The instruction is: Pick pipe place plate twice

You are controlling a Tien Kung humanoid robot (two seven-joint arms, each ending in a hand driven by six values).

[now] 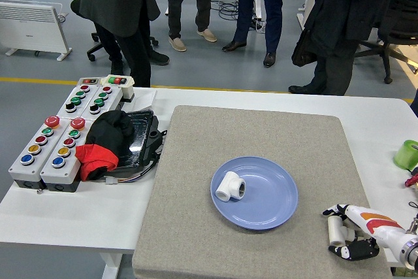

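Head view, single moment. Blue plate (261,204) near centre of grey mat (196,161), on white table (78,217). One white pipe tee (230,186) already lying inside plate, left half, open end facing right and toward camera. Second white pipe piece (336,230) at lower right of mat, well apart from plate, lying between fingers of right hand (349,232). Right hand entering from lower right corner, fingers curled around second pipe piece: index side above, dark thumb and lower fingers below; grip judged closed on it, though contact on far side hidden. Left hand absent from view. Button boxes (55,142), black and red cloth (104,142) over a dark tray at left; green object (408,155) at right edge; several people standing beyond far edge, none reaching in. Judged stage: first placement done, second pick in hand, carry to plate outstanding. Risks from here: short smooth cylinder held near fingertips, so possible slip or rotation on lift if squeeze uneven; release too close to plate rim likely to send piece rolling off onto mat; descent onto left half of plate likely to knock resting tee; low carry liable to clip near rim and shift plate.
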